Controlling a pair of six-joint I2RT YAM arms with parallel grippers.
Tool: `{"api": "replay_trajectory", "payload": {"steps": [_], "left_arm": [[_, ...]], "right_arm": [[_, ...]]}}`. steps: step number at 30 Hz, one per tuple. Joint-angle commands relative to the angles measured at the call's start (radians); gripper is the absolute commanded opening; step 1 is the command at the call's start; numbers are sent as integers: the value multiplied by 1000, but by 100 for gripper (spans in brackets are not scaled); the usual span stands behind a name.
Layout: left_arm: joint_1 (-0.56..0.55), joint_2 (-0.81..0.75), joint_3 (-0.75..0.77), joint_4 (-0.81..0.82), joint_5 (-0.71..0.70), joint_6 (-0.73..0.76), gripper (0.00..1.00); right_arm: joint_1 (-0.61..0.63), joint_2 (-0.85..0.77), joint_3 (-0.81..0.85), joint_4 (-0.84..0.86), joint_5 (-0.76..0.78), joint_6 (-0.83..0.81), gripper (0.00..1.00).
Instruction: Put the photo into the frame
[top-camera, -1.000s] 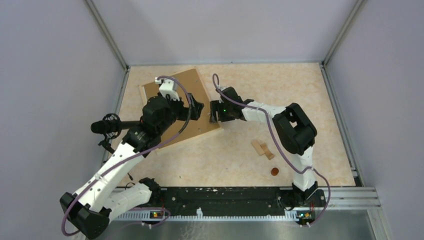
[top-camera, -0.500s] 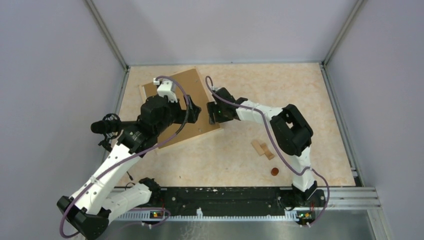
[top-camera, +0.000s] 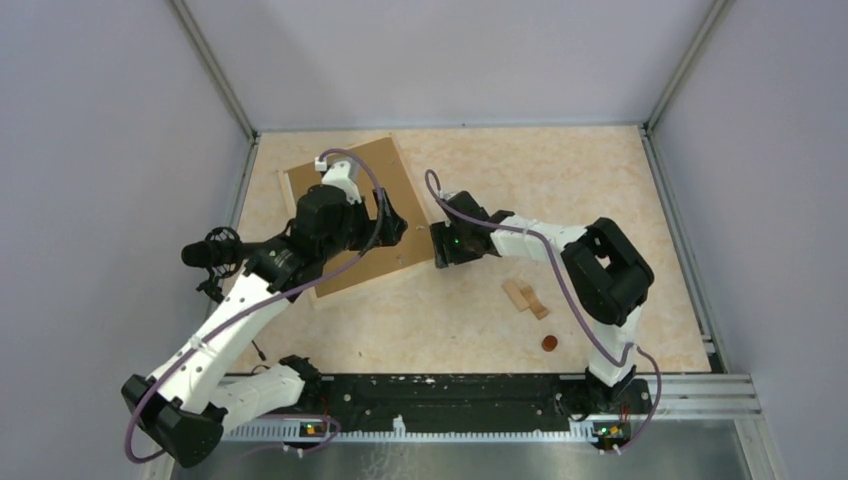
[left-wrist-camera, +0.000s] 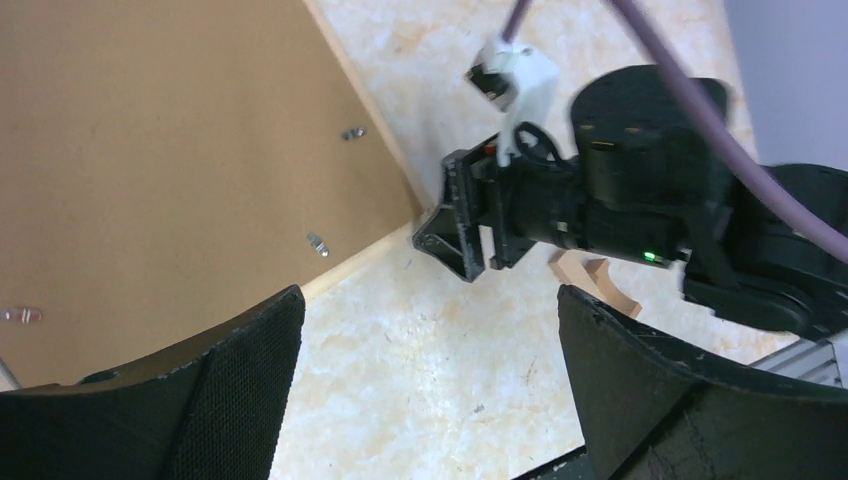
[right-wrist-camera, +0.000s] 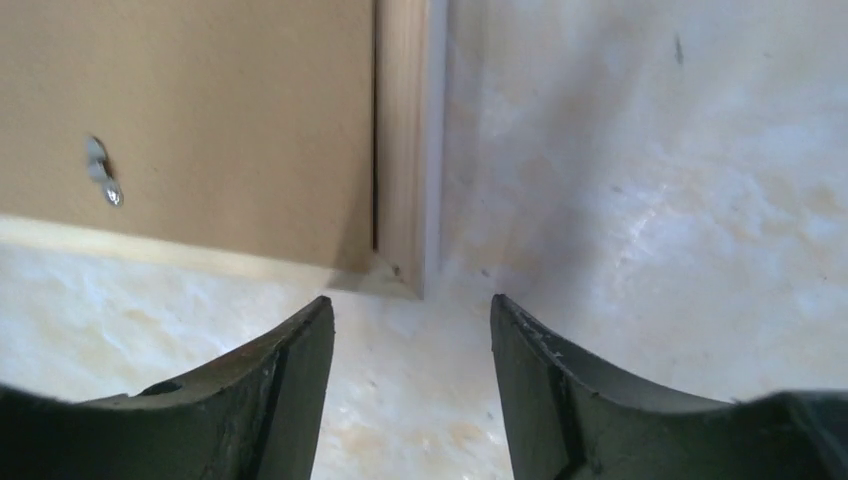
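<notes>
The photo (top-camera: 385, 170) lies face down at the back left, its plain brown board back up, with the pale wooden frame (top-camera: 405, 266) round its edges. My left gripper (top-camera: 393, 226) hovers open and empty over the board's near right part. In the left wrist view the board (left-wrist-camera: 150, 150) and frame slat (left-wrist-camera: 375, 140) fill the upper left. My right gripper (top-camera: 438, 246) is open and empty just off the frame's near right corner. In the right wrist view the corner slat (right-wrist-camera: 400, 150) and board (right-wrist-camera: 200, 120) lie just ahead of the gripper (right-wrist-camera: 412, 310).
Small wooden blocks (top-camera: 525, 297) and a small brown disc (top-camera: 548, 342) lie on the table to the right of the middle. Small metal clips (right-wrist-camera: 102, 172) sit on the board's back. Grey walls close in the left, back and right sides.
My right gripper has drawn back from the frame's right edge toward the near side, to its corner. My left gripper has shifted slightly over the board.
</notes>
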Motion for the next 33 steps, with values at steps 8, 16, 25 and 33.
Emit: {"api": "replay_trajectory", "payload": {"steps": [8, 16, 25, 33], "left_arm": [[178, 298, 125, -101, -202, -68, 98], [325, 696, 358, -38, -433, -94, 98], [513, 981, 531, -38, -448, -87, 98], [600, 1049, 526, 27, -413, -68, 99]], "right_arm": [[-131, -156, -212, 73, -191, -40, 62], [-187, -146, -126, 333, -326, 60, 79], [-229, 97, 78, 366, -371, 158, 80], [-241, 162, 129, 405, -413, 176, 80]]}}
